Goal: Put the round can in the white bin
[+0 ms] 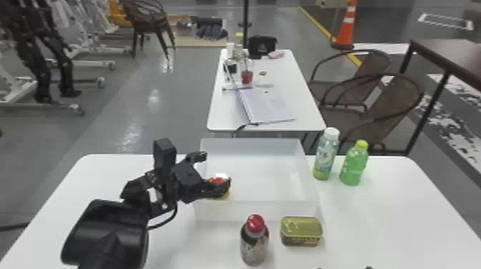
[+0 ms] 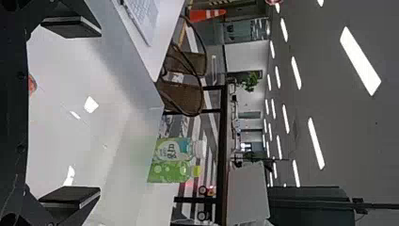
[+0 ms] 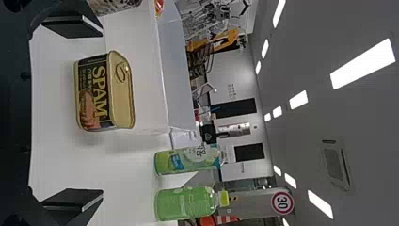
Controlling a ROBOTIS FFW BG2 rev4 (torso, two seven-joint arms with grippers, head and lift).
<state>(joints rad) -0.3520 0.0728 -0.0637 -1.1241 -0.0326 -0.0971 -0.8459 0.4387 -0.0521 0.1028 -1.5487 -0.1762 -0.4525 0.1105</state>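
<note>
- The left claw (image 1: 212,172) is seen left of centre in the head view, above the left part of the white bin (image 1: 265,179), its arm brought in from the bottom edge.
- The left claw's fingers are held wide apart, as is shown in the left wrist view.
- The round can (image 1: 217,181), marked in red, white and yellow, is seen inside the bin near its left wall; it is partly covered by the lower finger of the left claw in the head view. It is not touched by that finger.
- The right claw (image 1: 344,267) is barely caught at the bottom edge of the head view, right of centre; its fingers are spread wide in the right wrist view.
- A dark bottle with a red cap (image 1: 254,243) is stood upright in front of the bin, at lower centre.
- A rectangular tin (image 1: 301,232) is placed just to the right of that bottle, also before the bin.
- A white-capped bottle (image 1: 325,157) and a green bottle (image 1: 354,166) are set upright side by side, to the right of the bin.
- All of these are carried by the white desk (image 1: 393,214).
</note>
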